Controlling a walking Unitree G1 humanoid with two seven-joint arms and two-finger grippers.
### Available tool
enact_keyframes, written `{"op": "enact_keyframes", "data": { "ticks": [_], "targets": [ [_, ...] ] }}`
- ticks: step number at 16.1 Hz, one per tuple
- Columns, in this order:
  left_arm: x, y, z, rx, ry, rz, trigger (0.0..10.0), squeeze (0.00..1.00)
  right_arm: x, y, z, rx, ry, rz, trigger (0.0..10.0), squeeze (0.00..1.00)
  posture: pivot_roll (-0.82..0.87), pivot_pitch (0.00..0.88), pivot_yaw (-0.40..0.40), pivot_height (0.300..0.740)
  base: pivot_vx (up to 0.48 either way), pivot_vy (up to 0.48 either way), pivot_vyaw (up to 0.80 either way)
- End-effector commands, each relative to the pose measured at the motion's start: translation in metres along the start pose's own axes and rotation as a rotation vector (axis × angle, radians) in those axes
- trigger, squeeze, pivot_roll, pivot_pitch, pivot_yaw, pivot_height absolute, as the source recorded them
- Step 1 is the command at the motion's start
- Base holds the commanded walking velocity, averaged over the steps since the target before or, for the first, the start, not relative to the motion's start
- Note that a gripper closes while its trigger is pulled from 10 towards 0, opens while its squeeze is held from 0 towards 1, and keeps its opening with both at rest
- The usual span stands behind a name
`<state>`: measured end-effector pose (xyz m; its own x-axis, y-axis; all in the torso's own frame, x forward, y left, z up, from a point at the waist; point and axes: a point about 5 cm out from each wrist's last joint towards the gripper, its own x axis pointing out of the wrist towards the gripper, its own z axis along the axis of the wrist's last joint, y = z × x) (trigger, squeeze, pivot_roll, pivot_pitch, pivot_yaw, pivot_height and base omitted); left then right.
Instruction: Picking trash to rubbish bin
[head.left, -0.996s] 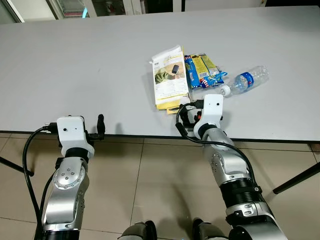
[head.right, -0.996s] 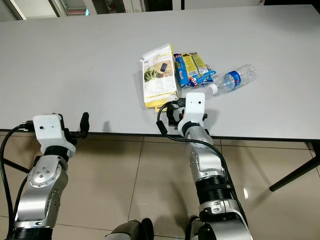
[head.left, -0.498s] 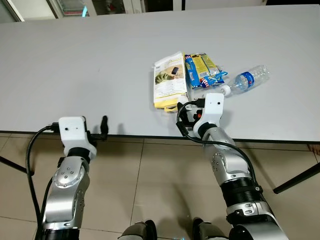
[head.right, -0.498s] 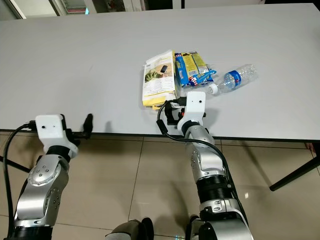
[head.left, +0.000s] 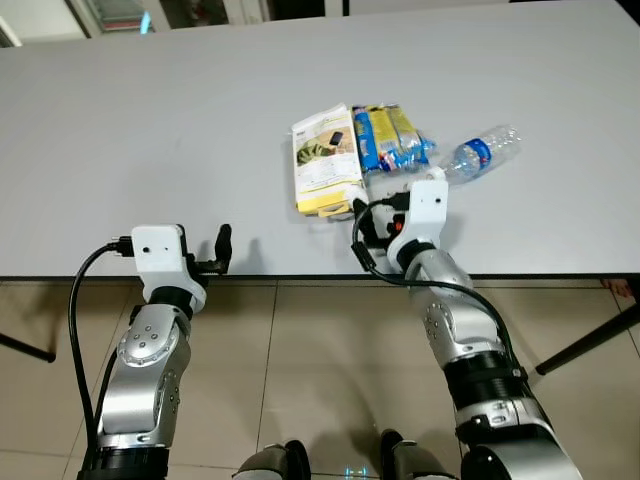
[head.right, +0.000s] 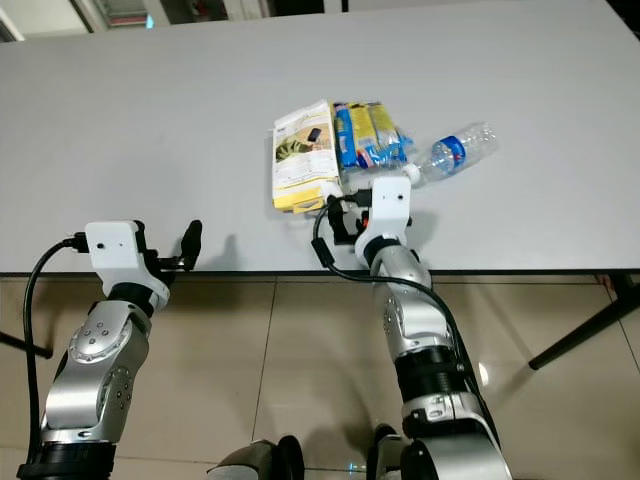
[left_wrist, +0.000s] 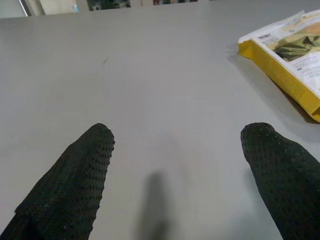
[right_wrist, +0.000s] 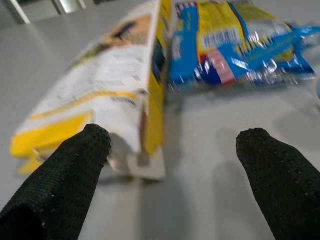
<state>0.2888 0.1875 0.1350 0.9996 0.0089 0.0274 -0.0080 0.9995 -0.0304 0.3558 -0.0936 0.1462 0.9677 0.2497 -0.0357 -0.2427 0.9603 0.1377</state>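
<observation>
A yellow and white carton (head.left: 325, 172) lies flat on the grey table (head.left: 150, 120), with blue and yellow snack packets (head.left: 392, 140) beside it and a clear plastic bottle (head.left: 480, 153) on its side further right. My right gripper (right_wrist: 172, 150) is open just above the tabletop, at the carton's (right_wrist: 115, 85) torn near end, with the packets (right_wrist: 235, 45) ahead between the fingers. In the head view its white wrist covers most of the right gripper (head.left: 372, 218). My left gripper (left_wrist: 177, 145) is open over bare table at the front edge, the carton's corner (left_wrist: 295, 65) off to one side.
The table's front edge (head.left: 300, 276) runs just under both wrists. Tiled floor (head.left: 300, 380) lies below, with a dark table leg (head.left: 590, 340) at the right. The left half of the tabletop is bare.
The camera has shifted a little. My left gripper has moved right along the table's edge. My right gripper has edged closer to the carton's near end.
</observation>
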Motion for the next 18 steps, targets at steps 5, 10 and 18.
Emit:
{"op": "enact_keyframes", "data": {
  "ticks": [5,10,18],
  "targets": [
    [0.0018,0.0047,0.0016,-0.013,-0.011,0.003,10.0,0.0,0.0002,0.0107,0.0073,0.007,-0.058,0.057,10.0,0.0,-0.02,0.138,0.11,0.74,0.27,0.0,0.0],
    [0.002,0.0046,0.0014,-0.005,-0.01,-0.003,10.0,0.0,0.0013,0.0087,0.007,0.001,-0.059,0.046,10.0,0.0,-0.02,0.135,0.113,0.74,0.353,0.0,0.0],
    [0.0029,0.0061,0.0002,0.008,0.0,0.007,10.0,0.0,0.0007,0.0095,0.0024,-0.01,-0.045,0.048,10.0,0.0,-0.02,0.134,0.12,0.74,0.112,0.0,0.0]
  ]
}}
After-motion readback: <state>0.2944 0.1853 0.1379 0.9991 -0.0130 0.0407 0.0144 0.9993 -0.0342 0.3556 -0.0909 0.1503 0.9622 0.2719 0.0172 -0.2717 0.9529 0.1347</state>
